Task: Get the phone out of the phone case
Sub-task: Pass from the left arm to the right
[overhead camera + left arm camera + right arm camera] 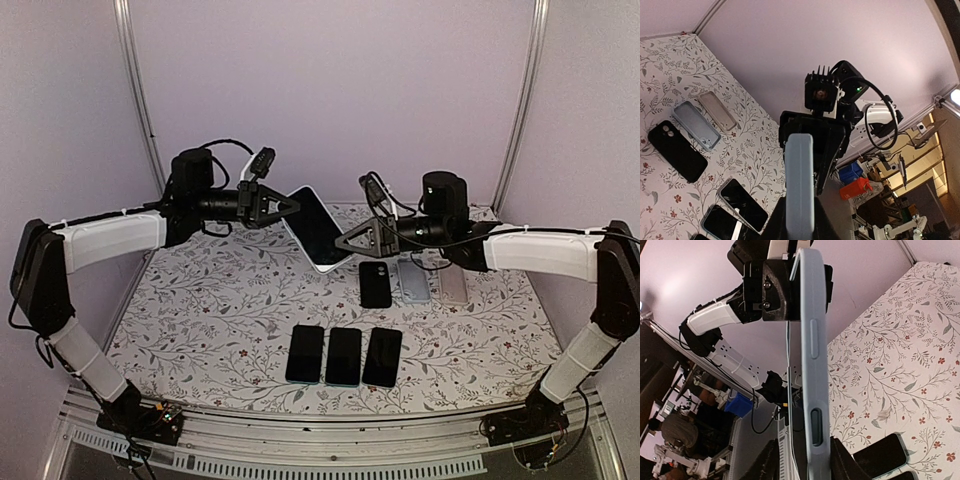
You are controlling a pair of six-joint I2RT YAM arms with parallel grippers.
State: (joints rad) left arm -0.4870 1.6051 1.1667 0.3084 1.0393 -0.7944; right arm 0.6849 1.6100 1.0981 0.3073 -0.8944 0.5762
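Cased phone held up mid-air between both arms

The pale blue rubbery phone case (812, 365), with the black-screened slab phone (315, 228) inside, is pinched tight at its upper end by the left gripper (290, 207). The right gripper (345, 243) is set astride the lower end, and actual contact can't be told. The glass is probably stiff and slick and the case bendy, so a corner lip is best peeled.

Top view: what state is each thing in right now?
cased phone, held aloft, tilted, phone inside
left tool, shut on cased phone
right tool, around its lower edge, grip unclear
three phones, lying flat, screens dark
two pale cases, lying flat, empty
black item, lying flat
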